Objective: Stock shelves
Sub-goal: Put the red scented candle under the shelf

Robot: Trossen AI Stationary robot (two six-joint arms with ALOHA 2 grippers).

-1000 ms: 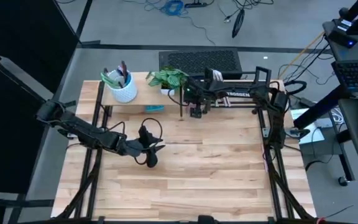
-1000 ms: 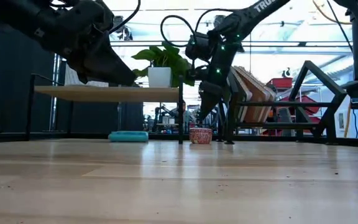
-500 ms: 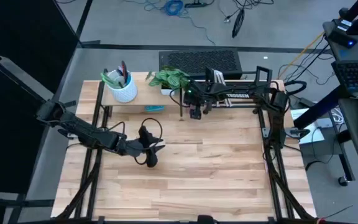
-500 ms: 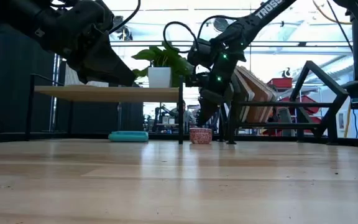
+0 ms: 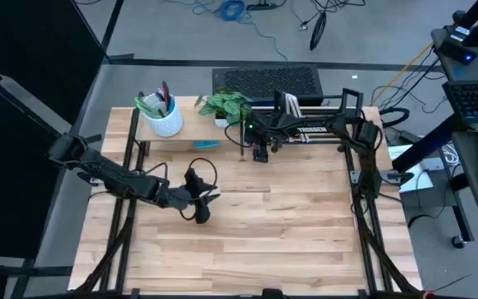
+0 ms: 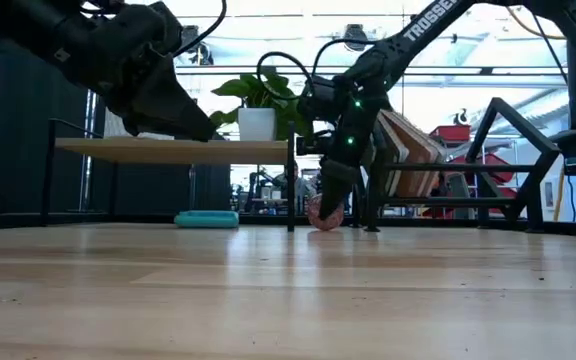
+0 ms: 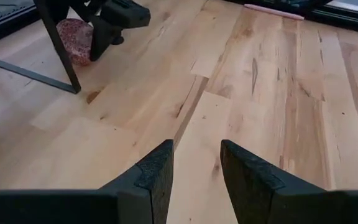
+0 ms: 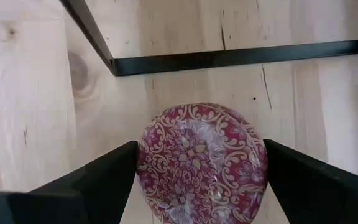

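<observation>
A small red patterned bowl [image 8: 201, 168] sits on the table beside the leg of the pale-wood riser shelf [image 5: 191, 127]. My right gripper [image 8: 201, 146] reaches down over the bowl and is shut on it. To the right stands the black wire rack [image 5: 309, 131], with flat boards leaning in it [image 6: 408, 145]. On the wooden shelf stand a white cup [image 5: 166, 122] and a potted plant [image 5: 224, 105]. My left gripper [image 7: 196, 158] hovers open over the bare table at centre left [image 5: 202, 206]. My right gripper has the bowl between its two fingers, one on each opposite side of the rim [image 8: 146, 163]. The fingers come from above, pointing down. In the low view the bowl [image 6: 318, 213] looks tilted at table level, partly hidden by the fingers.
A flat teal object [image 6: 206, 219] lies on the table under the wooden shelf. The shelf's thin black leg [image 6: 290, 185] stands right beside the bowl. The near half of the table [image 5: 264, 241] is bare wood.
My right gripper has come down onto the red bowl, its fingers now at the bowl's sides. The bowl, upright on the table before, now looks tilted and partly hidden behind the fingers.
</observation>
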